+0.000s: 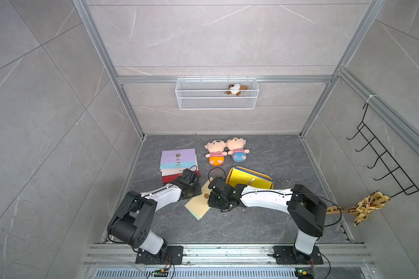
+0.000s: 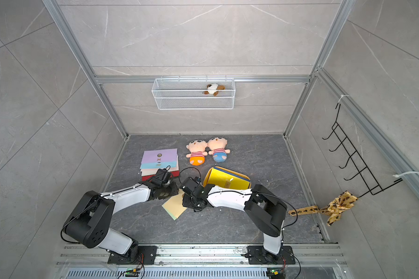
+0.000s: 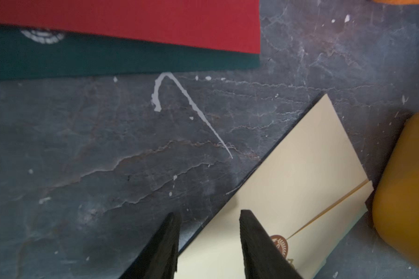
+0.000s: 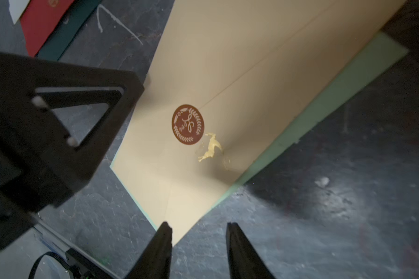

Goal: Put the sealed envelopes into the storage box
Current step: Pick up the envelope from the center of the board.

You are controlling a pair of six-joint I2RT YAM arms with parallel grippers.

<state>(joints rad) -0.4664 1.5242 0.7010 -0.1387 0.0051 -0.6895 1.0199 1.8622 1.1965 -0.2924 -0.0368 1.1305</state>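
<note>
stack of sealed envelopes (image 1: 178, 157): far left of the dark table (image 1: 252, 222); lilac on top, then blue and cream layers, a red envelope (image 3: 131, 21) and a dark green envelope (image 3: 107, 60) lowest, each stepped slightly toward the robot.
left gripper (image 3: 209, 213): just beside the stack's near right corner; fingers spread, nothing between them; one is over bare table, the other over the long edge of the cream envelope (image 4: 228, 72); whether it touches cannot be told.
cream envelope: flat on the table between the two arms, turned diagonally, outside the box; round brown seal sticker (image 4: 188, 124) at centre; a mint-green envelope (image 4: 324, 101) lies under it, showing as a strip along one edge.
plush dolls (image 1: 215, 152): two, side by side at the far middle of the table.
right gripper (image 4: 198, 224): over the cream envelope's near end; fingers apart and empty, one tip at the envelope's corner, the other over bare table.
wire basket (image 1: 215, 102): white, hung on the back rail, holding a small plush dog (image 1: 236, 89).
storage box (image 3: 402, 183): mustard-yellow, right of centre, near the cream envelope's far end; a yellow envelope (image 1: 247, 182) lies in it, a navy envelope (image 1: 257, 174) showing behind.
hook rack (image 1: 382, 154): black, on the right wall; a patterned yellow cloth (image 1: 365, 203) is tied at its lower end.
</note>
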